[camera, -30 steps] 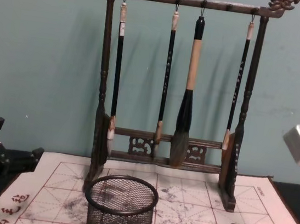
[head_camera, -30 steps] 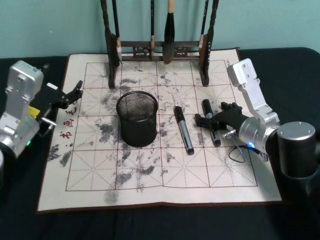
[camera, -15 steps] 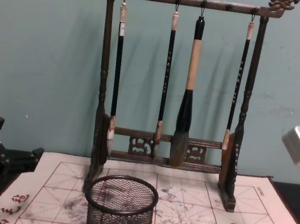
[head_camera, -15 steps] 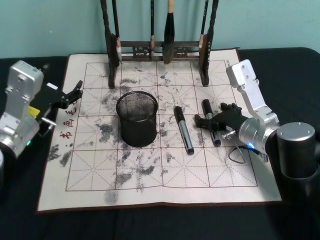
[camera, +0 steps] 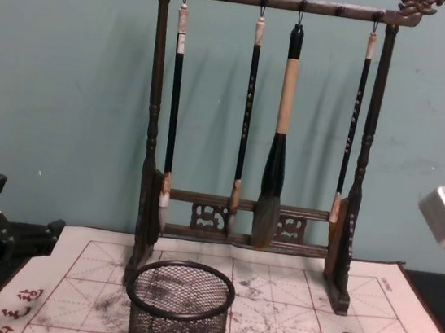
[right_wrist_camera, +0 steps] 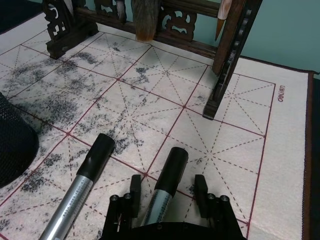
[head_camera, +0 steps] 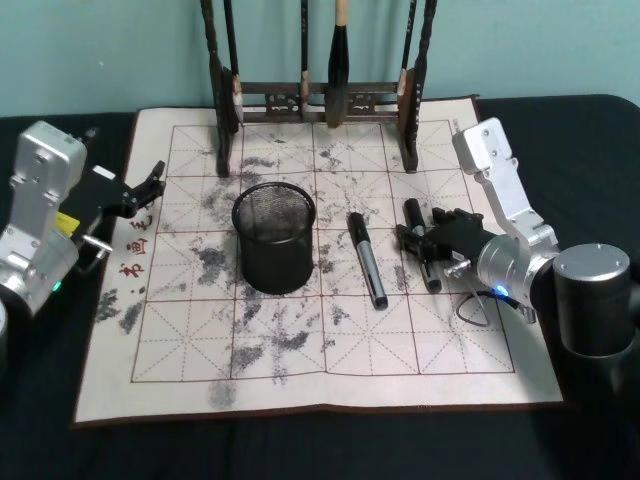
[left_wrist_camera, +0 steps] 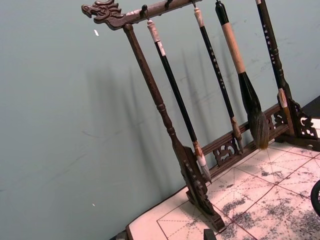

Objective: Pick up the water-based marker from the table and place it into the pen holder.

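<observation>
Two black-and-silver water-based markers lie on the stained grid mat (head_camera: 180, 330): one in the middle (head_camera: 366, 258), one farther right (head_camera: 420, 243). My right gripper (head_camera: 420, 228) is low over the right marker, open. In the right wrist view its fingers (right_wrist_camera: 135, 194) straddle that marker (right_wrist_camera: 167, 175) with a small gap on each side, and the other marker (right_wrist_camera: 85, 177) lies beside it. The black mesh pen holder (head_camera: 274, 237) stands upright left of both markers, also in the chest view (camera: 179, 304). My left gripper (head_camera: 150, 185) rests open at the mat's left edge.
A tall dark wooden brush rack (head_camera: 320, 95) with hanging brushes stands at the mat's far edge, right behind the pen holder (camera: 259, 138). The dark table (head_camera: 600, 420) surrounds the mat. The mat's nearest strip is bare apart from ink stains.
My right gripper has narrowed slightly around the right marker. The markers, the pen holder and the left arm have not moved.
</observation>
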